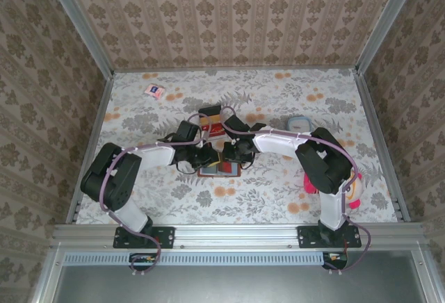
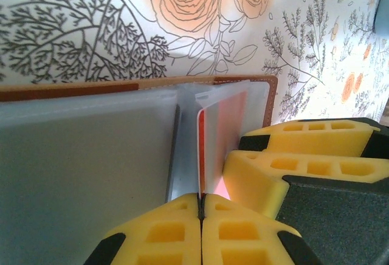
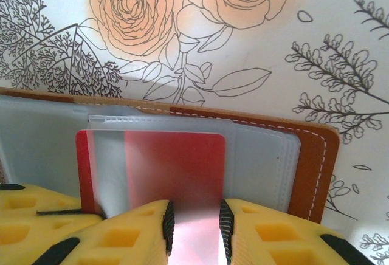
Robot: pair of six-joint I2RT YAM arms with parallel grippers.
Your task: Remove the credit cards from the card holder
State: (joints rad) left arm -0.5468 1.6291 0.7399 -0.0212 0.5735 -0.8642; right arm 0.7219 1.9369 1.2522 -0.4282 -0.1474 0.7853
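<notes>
- Card holder [image 1: 221, 171] lies open on the flowered table [image 1: 278, 199], near the middle, right under the spot where my two grippers meet.
- Left gripper [image 2: 200, 199]: my yellow fingers are pressed together with no gap. They pinch the left edge of the red card, which sticks out of a clear leaf that stands up from the card holder.
- Red card [image 3: 164, 161] sits mostly inside that clear pocket. Its top edge is just below the pocket's top seam, and its left edge runs down to my left fingers.
- Right gripper [image 3: 193, 210]: my jaws are narrow, with a slim gap between the pads. The tips rest against the pocket's face over the red card, and I see nothing clamped between them.
- In the left wrist view, my right fingers [image 2: 292, 168] are just to the right of the standing leaf, touching it.
- The card holder's brown stitched border frames the pocket on its far and right sides.
</notes>
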